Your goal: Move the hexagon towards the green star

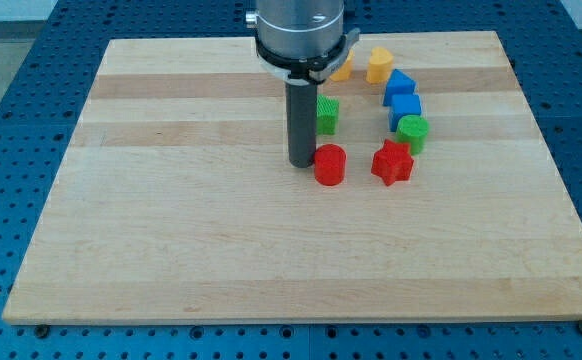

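Note:
My tip (302, 164) rests on the board just left of a round red block (330, 165), touching it or nearly so. A green block with notched sides, which looks like the star (328, 113), sits just above the round red block, at the rod's right edge and partly hidden by it. A red star (392, 162) lies to the right of the round red block.
A rounded green block (412, 131) sits above the red star. Two blue blocks (399, 84) (405, 108) are stacked in line above it. Two yellow-orange blocks (378, 64) (343, 68) lie near the board's top edge (171, 42); one is partly hidden by the arm.

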You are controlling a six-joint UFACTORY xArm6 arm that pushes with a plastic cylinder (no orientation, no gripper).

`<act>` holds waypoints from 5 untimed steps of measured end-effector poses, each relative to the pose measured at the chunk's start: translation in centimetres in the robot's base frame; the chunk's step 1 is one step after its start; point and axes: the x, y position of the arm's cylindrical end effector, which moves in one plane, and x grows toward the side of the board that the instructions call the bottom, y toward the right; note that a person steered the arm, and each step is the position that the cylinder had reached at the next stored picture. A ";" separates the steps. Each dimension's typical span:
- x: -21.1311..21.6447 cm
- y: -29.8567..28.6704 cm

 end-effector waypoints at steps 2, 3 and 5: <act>-2.9 -6.4; -6.1 -8.6; -20.4 -3.2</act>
